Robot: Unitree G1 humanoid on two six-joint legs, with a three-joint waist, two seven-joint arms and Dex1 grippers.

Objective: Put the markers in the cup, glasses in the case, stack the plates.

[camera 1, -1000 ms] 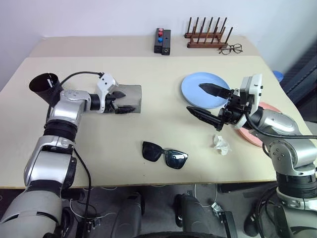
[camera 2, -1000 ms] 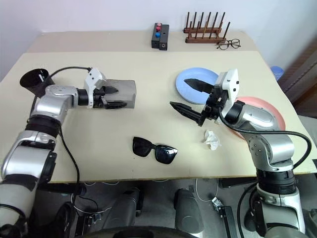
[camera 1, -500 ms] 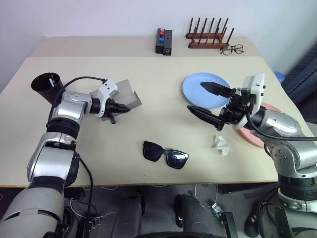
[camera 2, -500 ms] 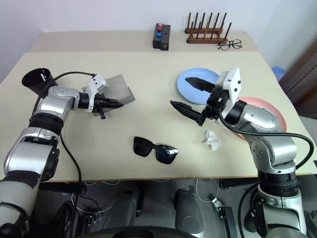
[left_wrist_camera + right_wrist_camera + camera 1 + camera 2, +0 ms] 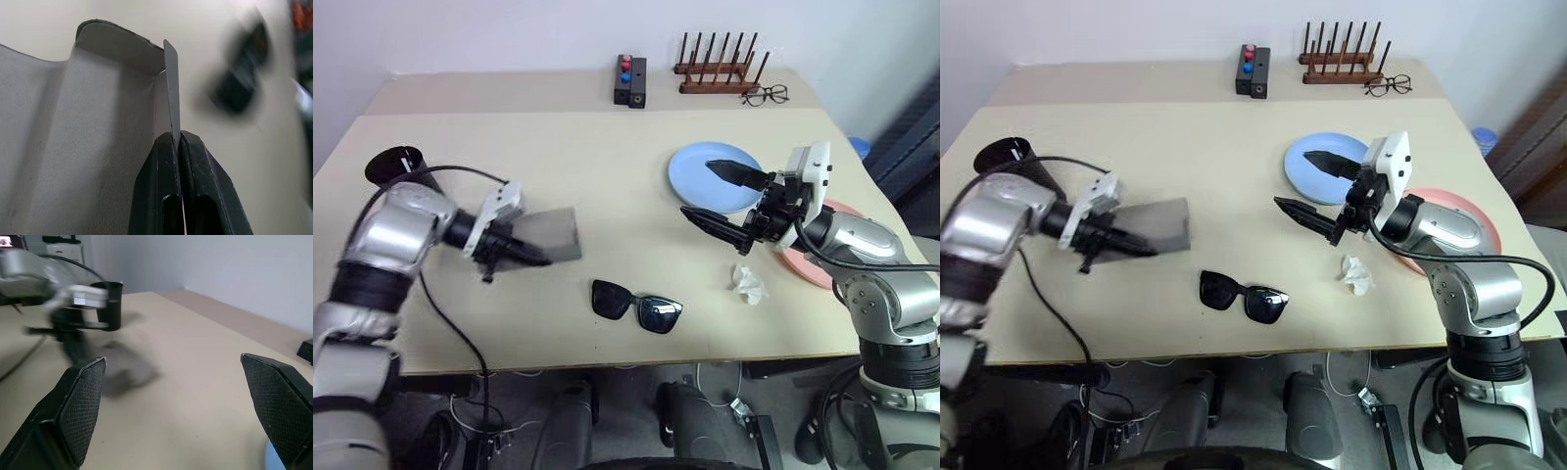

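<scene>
A beige table (image 5: 607, 166) stands against a pale wall; the left gripper (image 5: 530, 258) hangs low over its left part, fingers (image 5: 193, 186) pressed together on a thin flap of the grey case (image 5: 553, 235); the case is open, its sides bent up, just beyond the fingertips, its pale lining showing in the left wrist view; the black cup (image 5: 393, 167) stands behind that arm near the left edge. Just in front of the case, toward the near edge, the black sunglasses (image 5: 637, 305) lie lenses up on the table. The right gripper (image 5: 724, 196) hovers above the table's right half, fingers spread wide and holding nothing; its upper finger crosses the blue plate (image 5: 690, 171); the pink plate (image 5: 842, 211) lies beyond the arm at the right edge, partly hidden. A crumpled white tissue (image 5: 750, 285) sits near the right gripper; at the far edge stand a black box (image 5: 631, 81) with red and blue tops, a wooden rack (image 5: 717, 69) and clear spectacles (image 5: 766, 95).
</scene>
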